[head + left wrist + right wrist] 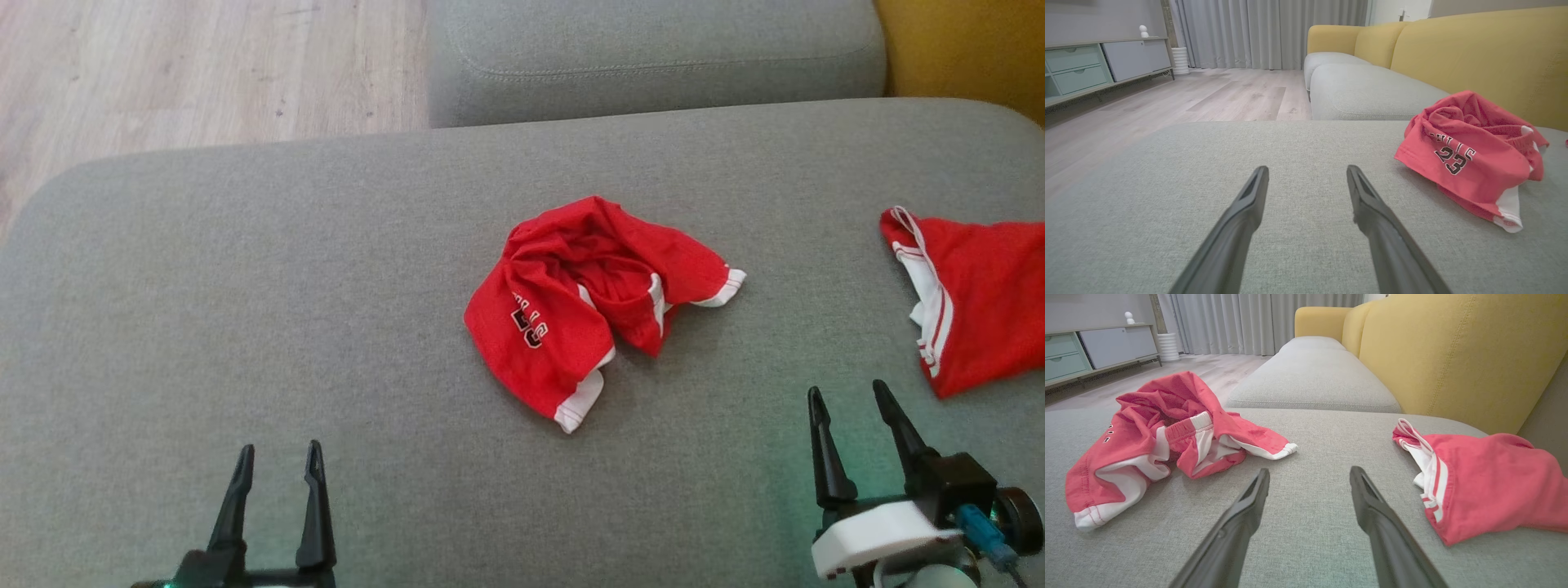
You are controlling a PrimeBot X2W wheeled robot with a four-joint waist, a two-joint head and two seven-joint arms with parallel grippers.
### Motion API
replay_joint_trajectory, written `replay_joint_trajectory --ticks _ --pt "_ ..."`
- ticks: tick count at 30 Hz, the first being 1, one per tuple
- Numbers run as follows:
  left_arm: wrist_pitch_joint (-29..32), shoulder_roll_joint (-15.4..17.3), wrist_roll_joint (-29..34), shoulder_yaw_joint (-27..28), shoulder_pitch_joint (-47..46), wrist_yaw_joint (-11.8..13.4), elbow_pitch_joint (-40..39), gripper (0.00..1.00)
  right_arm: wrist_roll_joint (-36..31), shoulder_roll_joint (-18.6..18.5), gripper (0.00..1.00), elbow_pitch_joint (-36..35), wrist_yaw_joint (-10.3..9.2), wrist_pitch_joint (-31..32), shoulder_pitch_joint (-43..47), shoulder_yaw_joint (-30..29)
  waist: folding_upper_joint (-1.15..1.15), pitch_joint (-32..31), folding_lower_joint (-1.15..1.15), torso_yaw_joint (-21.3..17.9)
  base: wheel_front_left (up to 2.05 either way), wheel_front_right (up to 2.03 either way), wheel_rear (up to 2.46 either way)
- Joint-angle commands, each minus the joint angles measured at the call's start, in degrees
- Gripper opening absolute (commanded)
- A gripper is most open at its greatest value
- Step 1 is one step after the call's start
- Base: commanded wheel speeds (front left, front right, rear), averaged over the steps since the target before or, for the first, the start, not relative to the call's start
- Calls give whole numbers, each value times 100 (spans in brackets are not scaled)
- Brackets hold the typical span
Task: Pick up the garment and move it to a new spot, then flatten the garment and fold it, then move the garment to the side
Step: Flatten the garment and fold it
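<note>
The garment (588,302) — red with white trim and a 23 on it — lies crumpled near the middle of the grey cushion (245,286), touching neither end effector. The left end effector (279,447) sits at the lower left of the head view, its 2 fingers spread with nothing between them. It is well apart from the garment, which lies ahead and to its right. The right end effector (847,389) is at the lower right, likewise spread and empty. It sits between the garment and a second red piece (980,302) farther right on the cushion — near the yellow backrest (1453,355). Wood floor (204,65) shows beyond the cushion.
</note>
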Motion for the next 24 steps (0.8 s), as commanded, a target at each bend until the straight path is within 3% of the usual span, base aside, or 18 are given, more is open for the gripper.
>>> replay_joint_trajectory --ticks 1,15,21,24 --pt "-55 -62 64 286 -174 -31 -124 100 40 -29 100 -146 -5 -63 -152 151 0 21 0 22 0 0 0" --pt "-55 -186 308 362 -399 -334 -226 100 69 -28 100 -129 -5 -63 -242 236 0 103 0 41 0 0 0" --pt "-55 -234 526 -255 -1127 -647 -421 100 88 -33 100 -168 -5 -63 -388 396 0 269 0 -188 0 0 0" --pt "-55 -258 530 -874 -1801 -817 -231 100 110 -35 100 -193 -5 -63 -478 466 0 402 0 -394 0 0 0"
